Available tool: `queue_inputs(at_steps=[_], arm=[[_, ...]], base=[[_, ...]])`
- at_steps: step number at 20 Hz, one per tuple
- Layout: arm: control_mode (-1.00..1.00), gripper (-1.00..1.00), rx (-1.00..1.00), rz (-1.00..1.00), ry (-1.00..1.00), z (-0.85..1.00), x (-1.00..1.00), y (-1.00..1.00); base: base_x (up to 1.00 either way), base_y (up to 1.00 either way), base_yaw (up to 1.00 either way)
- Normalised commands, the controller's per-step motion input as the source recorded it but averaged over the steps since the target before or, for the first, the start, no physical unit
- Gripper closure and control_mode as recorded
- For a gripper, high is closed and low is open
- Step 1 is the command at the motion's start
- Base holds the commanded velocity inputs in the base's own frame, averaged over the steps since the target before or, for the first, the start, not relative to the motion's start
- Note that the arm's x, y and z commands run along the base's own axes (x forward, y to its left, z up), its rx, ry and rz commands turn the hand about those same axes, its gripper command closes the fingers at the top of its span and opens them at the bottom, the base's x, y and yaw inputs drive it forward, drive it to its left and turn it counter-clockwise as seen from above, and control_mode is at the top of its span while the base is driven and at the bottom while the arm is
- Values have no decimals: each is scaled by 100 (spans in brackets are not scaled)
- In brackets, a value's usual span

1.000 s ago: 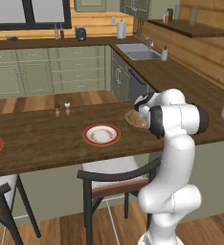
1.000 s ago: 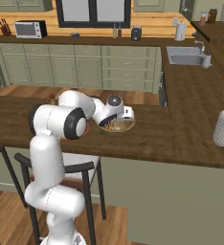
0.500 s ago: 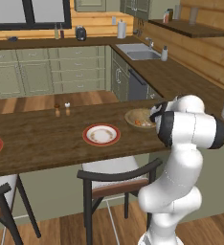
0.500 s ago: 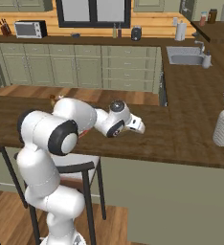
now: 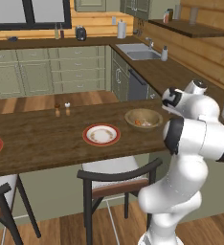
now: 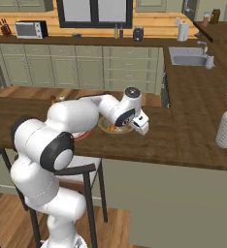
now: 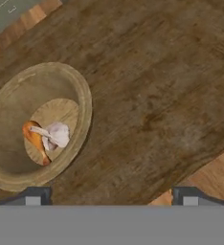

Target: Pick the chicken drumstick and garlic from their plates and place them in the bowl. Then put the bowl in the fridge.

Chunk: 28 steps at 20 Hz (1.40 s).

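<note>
Two foods, the orange-brown chicken drumstick [image 7: 35, 141] and whitish garlic lump [image 7: 58, 134], touch inside the wide wooden bowl [image 7: 80, 93] near the brown counter's [image 7: 147, 91] far edge. Bare counter spreads right of it. The dark-tipped gripper [image 7: 111, 196] hovers wide open, empty. Left of the bowl sits a red-rimmed white plate [image 5: 101, 134].

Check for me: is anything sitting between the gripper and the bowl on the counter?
Nothing visible does. The gripper hangs open above bare wooden counter beside the bowl. The bowl holds the chicken drumstick and the garlic.
</note>
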Motion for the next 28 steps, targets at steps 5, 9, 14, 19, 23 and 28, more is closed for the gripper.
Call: queue_inputs(at_steps=[5,9,14,19,23,28], arm=[[-100,-100,15,2,12,-47,33,0],[-100,-100,19,5,3,-46,46,2],[-100,-100,6,0,5,-16,56,1],[-100,-100,1,0,4,-27,56,21],[-100,-100,0,0,7,-53,51,24],[-100,-100,2,0,6,-54,29,7]], base=[[0,0,0],[0,0,0],[0,0,0],[0,0,0],[0,0,0],[0,0,0]])
